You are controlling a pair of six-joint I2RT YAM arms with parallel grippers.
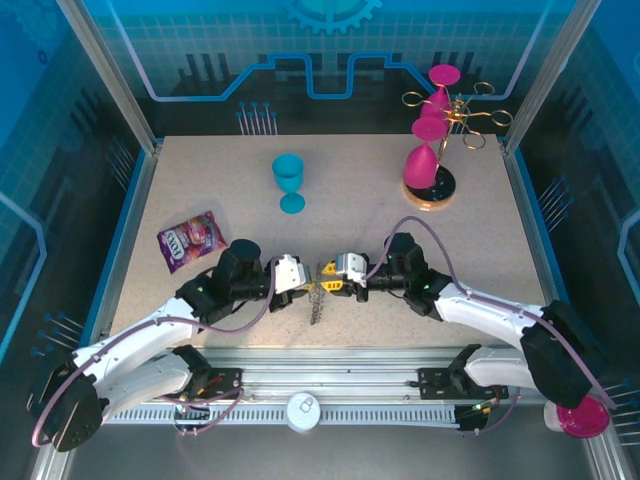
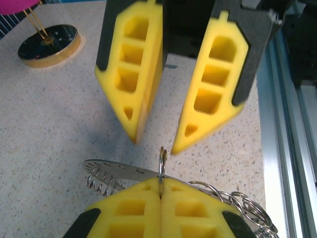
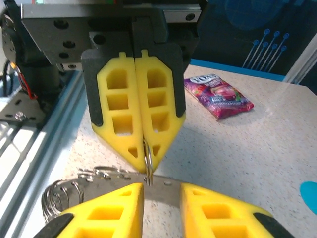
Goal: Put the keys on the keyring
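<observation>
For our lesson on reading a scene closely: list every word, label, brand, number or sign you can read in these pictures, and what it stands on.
No text can be quoted with certainty.
Purple snack packet: white brand logo and small print, too blurred to read.
Dark base of the gold rack: pale specks, too small to tell whether they are writing.
Back wall: gear emblem, a sign without words.

Keyring near-centre, held above tabletop, between left claw and right claw; goblet behind, packet left, rack back-right.
</observation>
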